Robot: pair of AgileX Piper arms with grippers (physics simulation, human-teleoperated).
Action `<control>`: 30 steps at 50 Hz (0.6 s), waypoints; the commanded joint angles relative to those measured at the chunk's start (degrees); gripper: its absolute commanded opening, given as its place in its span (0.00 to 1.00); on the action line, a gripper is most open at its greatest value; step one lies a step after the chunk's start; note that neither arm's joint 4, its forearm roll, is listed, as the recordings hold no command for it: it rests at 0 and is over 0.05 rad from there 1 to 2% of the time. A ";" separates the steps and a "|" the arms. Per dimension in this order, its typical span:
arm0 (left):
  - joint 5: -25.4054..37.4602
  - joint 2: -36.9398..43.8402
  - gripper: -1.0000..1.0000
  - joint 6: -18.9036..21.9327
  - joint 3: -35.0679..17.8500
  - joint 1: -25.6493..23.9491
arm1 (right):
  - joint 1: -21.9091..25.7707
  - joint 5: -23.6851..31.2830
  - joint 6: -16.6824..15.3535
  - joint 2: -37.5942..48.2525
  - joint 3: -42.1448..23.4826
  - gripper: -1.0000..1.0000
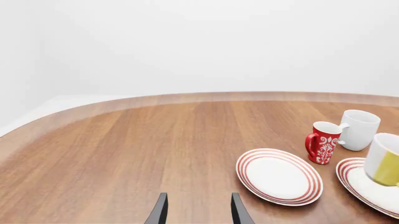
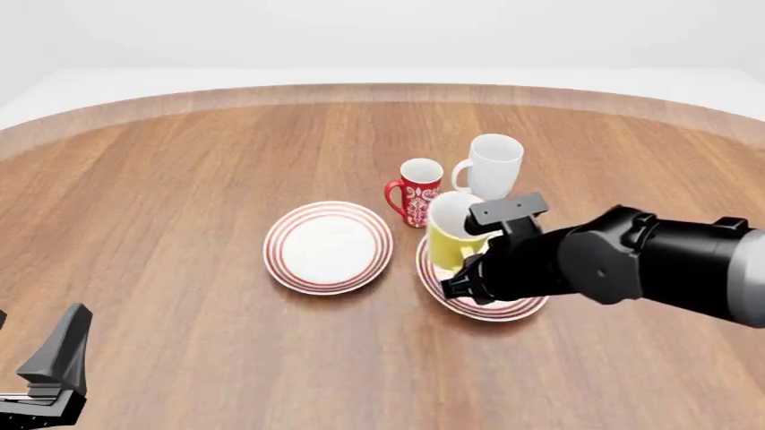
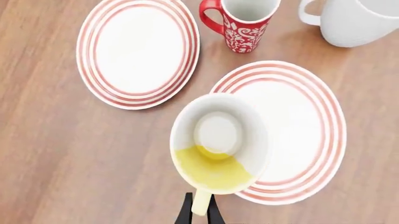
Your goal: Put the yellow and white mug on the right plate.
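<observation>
The yellow and white mug (image 3: 215,156) hangs by its yellow handle between my right gripper's (image 3: 199,210) fingers, which are shut on that handle. It hangs over the left part of the right plate (image 3: 299,121), a white plate with red rings. I cannot tell whether it touches the plate. In the front view the mug (image 2: 449,235) sits just ahead of my right gripper (image 2: 468,271), over the right plate (image 2: 496,313). The left wrist view also shows the mug (image 1: 386,158) and the right plate (image 1: 367,186). My left gripper (image 1: 199,212) is open and empty, near the table's front left (image 2: 54,367).
The look-alike left plate (image 2: 329,246) lies left of the right plate. A red-and-white patterned mug (image 2: 418,190) and a taller white mug (image 2: 494,164) stand just behind the right plate. The wooden table's edge (image 2: 358,92) is straight at the back.
</observation>
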 commanded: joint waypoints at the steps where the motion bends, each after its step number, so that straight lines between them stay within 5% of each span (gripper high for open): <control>1: 0.00 0.00 1.00 0.00 0.00 0.00 | -2.89 -0.26 -1.47 -0.43 0.61 0.00; 17: 0.00 0.00 1.00 0.00 0.00 0.00 | -10.39 -3.46 -4.49 1.77 2.81 0.00; 30: 0.00 0.00 1.00 0.00 0.00 0.00 | -10.65 -5.79 -4.85 5.36 1.30 0.00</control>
